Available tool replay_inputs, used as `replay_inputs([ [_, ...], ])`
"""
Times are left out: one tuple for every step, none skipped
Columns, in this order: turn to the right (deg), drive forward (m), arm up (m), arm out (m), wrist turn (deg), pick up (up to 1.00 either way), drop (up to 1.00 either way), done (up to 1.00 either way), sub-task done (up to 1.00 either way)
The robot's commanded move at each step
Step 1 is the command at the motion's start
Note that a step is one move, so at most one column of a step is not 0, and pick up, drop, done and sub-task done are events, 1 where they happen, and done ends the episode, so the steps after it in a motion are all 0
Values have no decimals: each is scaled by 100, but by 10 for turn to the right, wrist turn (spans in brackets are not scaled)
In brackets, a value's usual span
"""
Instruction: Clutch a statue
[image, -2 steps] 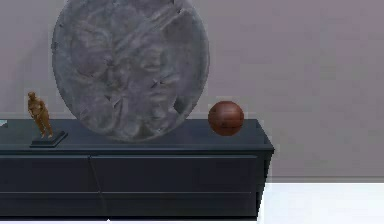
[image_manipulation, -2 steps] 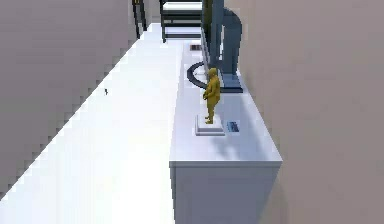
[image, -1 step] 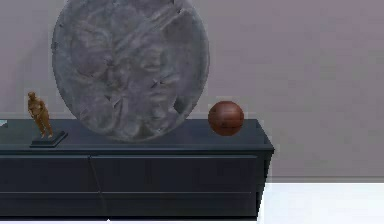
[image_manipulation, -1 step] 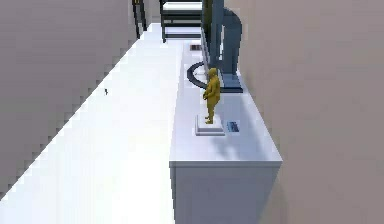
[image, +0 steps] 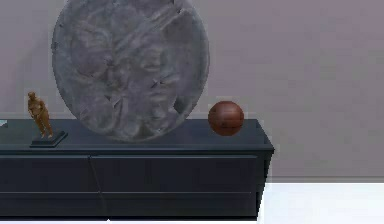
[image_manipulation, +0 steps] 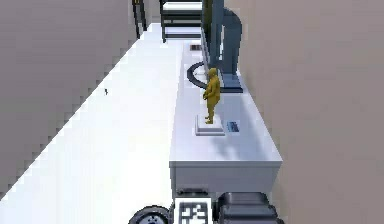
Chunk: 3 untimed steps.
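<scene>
A small golden statue (image: 40, 118) of a standing figure rests on a dark base at the left end of a dark sideboard (image: 150, 170). In the arm side view a golden statue (image_manipulation: 211, 95) stands on a white base near the near end of a long pale counter (image_manipulation: 225, 155). At that view's bottom edge a white marker square (image_manipulation: 195, 212) shows, with the gripper's dark body (image_manipulation: 152, 215) just right of it, short of the counter's near end. Its far end is cut off, so I cannot tell whether it holds anything.
A huge grey carved stone disc (image: 130, 65) leans on the wall above the sideboard, with a reddish-brown ball (image: 226, 117) to its right. On the counter lie a dark ring (image_manipulation: 197, 72) and a small flat item (image_manipulation: 232, 126). White floor (image_manipulation: 110, 130) runs along its left.
</scene>
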Motion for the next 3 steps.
replay_inputs([
  [0,0,0,50,0,0,0,0,0],
  [0,0,0,0,450,0,0,0,0],
  [0,0,0,0,450,0,0,0,0],
])
